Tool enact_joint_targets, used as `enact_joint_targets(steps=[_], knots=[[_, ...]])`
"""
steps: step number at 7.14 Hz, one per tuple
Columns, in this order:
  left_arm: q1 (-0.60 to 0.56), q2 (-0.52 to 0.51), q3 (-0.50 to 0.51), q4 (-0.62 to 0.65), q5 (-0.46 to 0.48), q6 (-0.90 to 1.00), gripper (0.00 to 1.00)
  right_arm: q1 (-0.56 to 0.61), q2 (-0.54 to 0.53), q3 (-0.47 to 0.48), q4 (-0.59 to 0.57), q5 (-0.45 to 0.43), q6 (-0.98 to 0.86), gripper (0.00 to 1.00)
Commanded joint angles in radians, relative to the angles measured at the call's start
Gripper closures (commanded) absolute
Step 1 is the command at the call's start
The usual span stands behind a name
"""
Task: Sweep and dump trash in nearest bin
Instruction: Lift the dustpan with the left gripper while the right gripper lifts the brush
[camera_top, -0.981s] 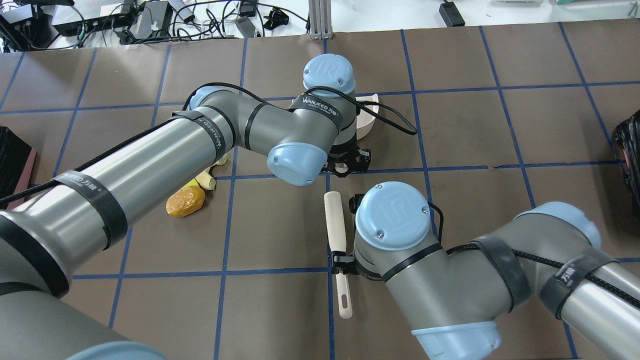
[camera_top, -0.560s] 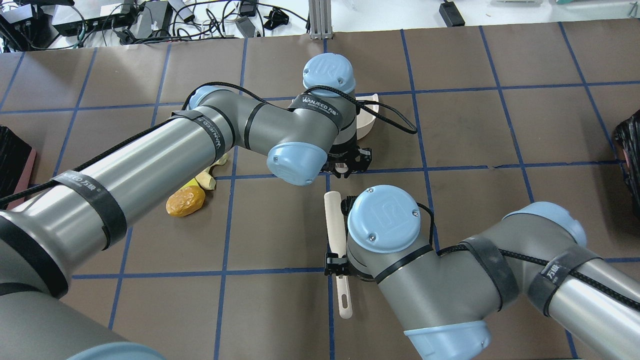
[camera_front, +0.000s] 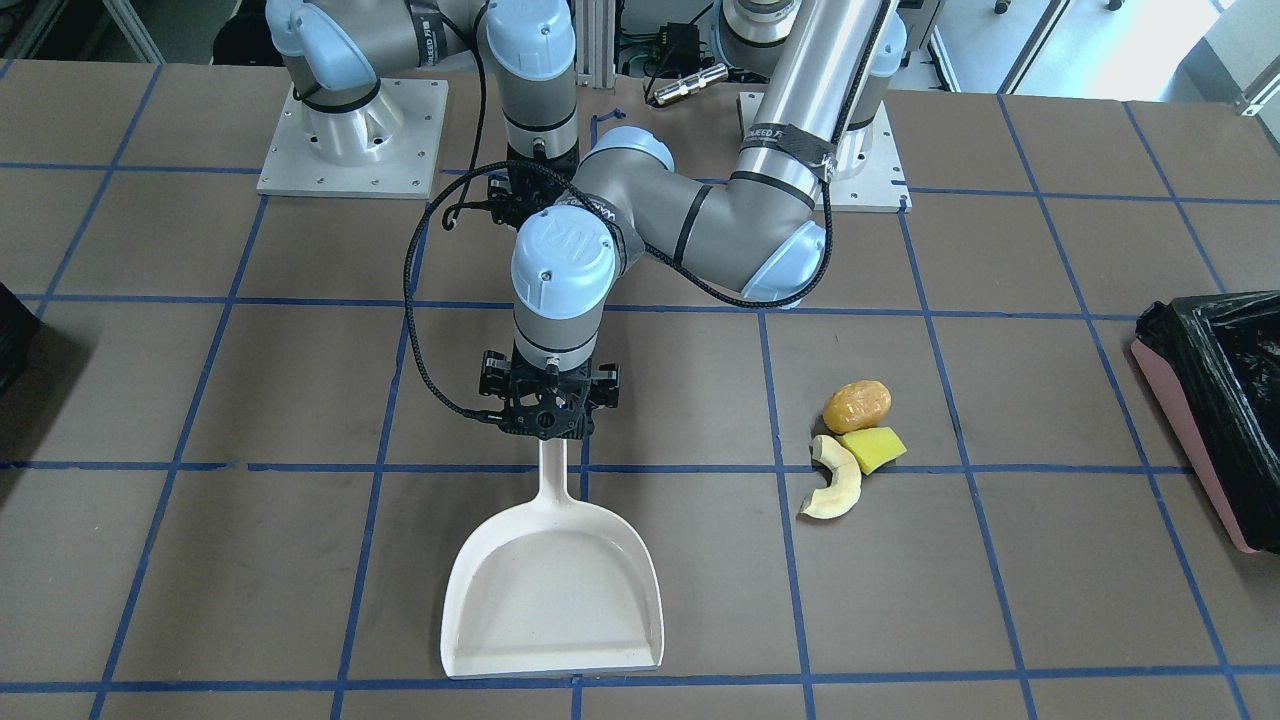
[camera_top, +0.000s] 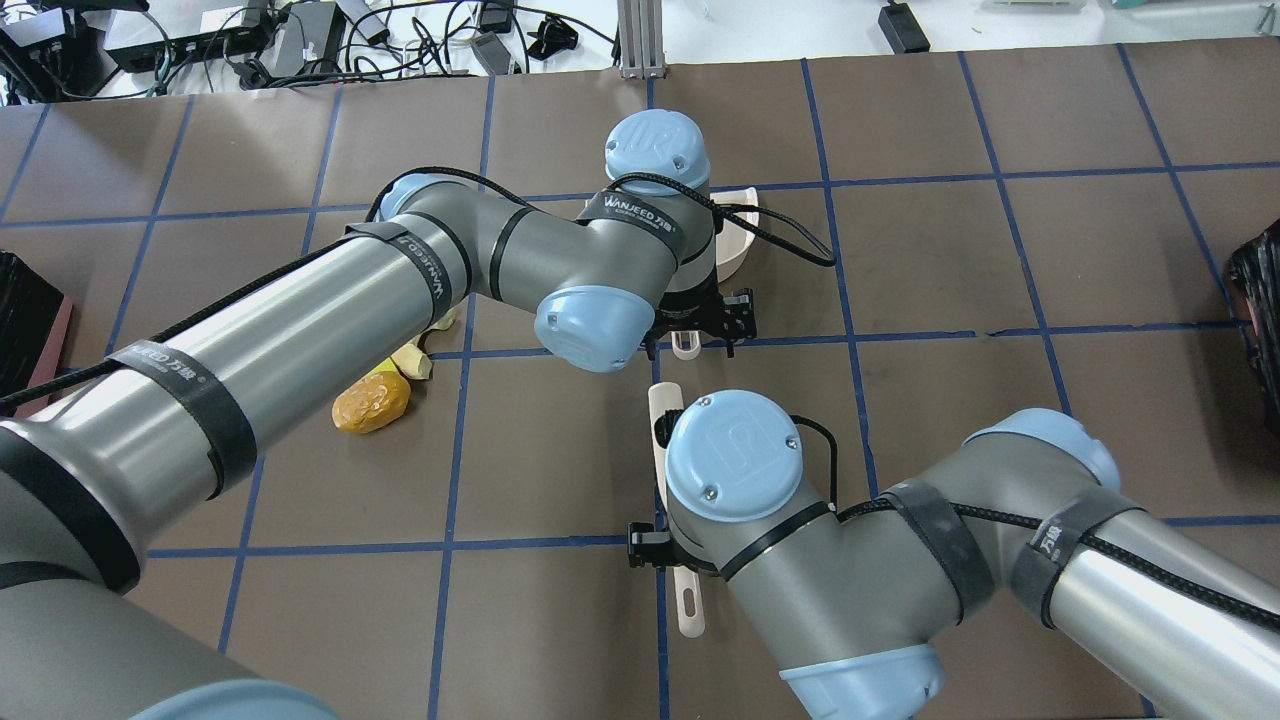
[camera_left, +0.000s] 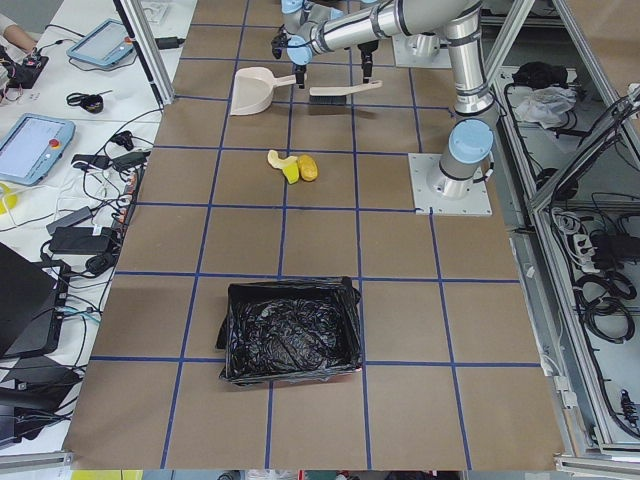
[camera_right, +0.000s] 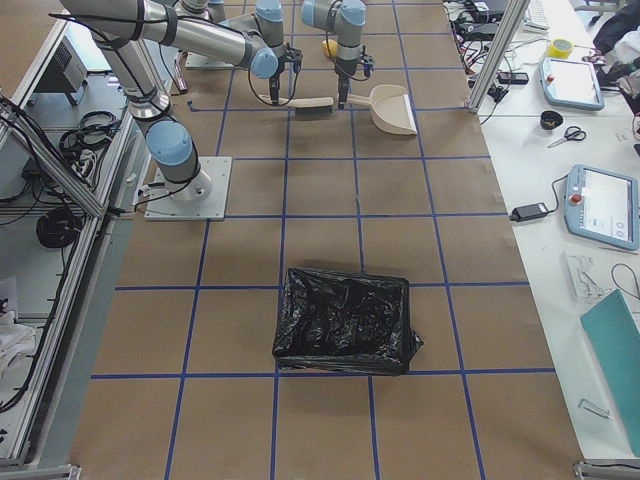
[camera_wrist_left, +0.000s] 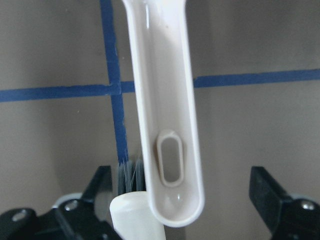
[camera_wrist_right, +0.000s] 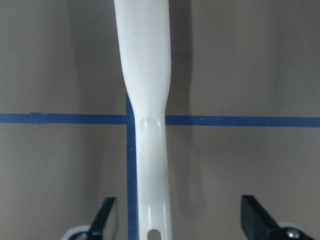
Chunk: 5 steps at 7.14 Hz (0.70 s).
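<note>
The trash lies in a cluster: an orange-brown lump (camera_front: 857, 403), a yellow wedge (camera_front: 872, 449) and a cream crescent (camera_front: 835, 482). The pink-sided bin (camera_front: 1190, 440) with its black bag stands at the table edge on my left side. My left gripper (camera_front: 548, 405) hangs open over the handle of a cream dustpan (camera_front: 552, 590); in the left wrist view the handle (camera_wrist_left: 165, 110) lies between the spread fingers. My right gripper (camera_top: 655, 540) is open over the handle of a cream brush (camera_top: 664, 415); in the right wrist view that handle (camera_wrist_right: 147, 150) runs between its fingers.
A second black-lined bin (camera_top: 1262, 300) sits at the table's right edge. Cables and power supplies (camera_top: 250, 40) lie beyond the far edge. The left arm's elbow (camera_top: 590, 325) hangs over the middle, partly covering the trash from overhead.
The right arm has swung left, carrying its gripper a little left along the brush handle. The left gripper has opened, and the dustpan handle's end now shows beneath it.
</note>
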Motion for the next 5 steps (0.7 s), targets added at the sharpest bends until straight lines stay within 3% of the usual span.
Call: enact_joint_targets(steps=[1,2,3,4,5], knots=[[0.000,0.003,0.003,0.001,-0.001,-0.005,0.15,0.015,0.028,0.001,-0.004,0.000,-0.001,0.15],[0.000,0.005,0.004,0.001,-0.001,-0.005,0.29,0.018,0.028,0.001,-0.002,0.002,-0.003,0.20],[0.000,0.002,0.004,0.001,-0.002,-0.005,0.36,0.018,0.030,0.001,-0.001,0.002,-0.012,0.28],[0.000,-0.009,0.003,0.001,-0.002,-0.007,0.36,0.018,0.030,0.001,-0.001,0.016,-0.029,0.28],[0.000,-0.009,0.004,0.001,-0.002,-0.010,0.69,0.020,0.030,0.001,0.001,0.026,-0.041,0.30]])
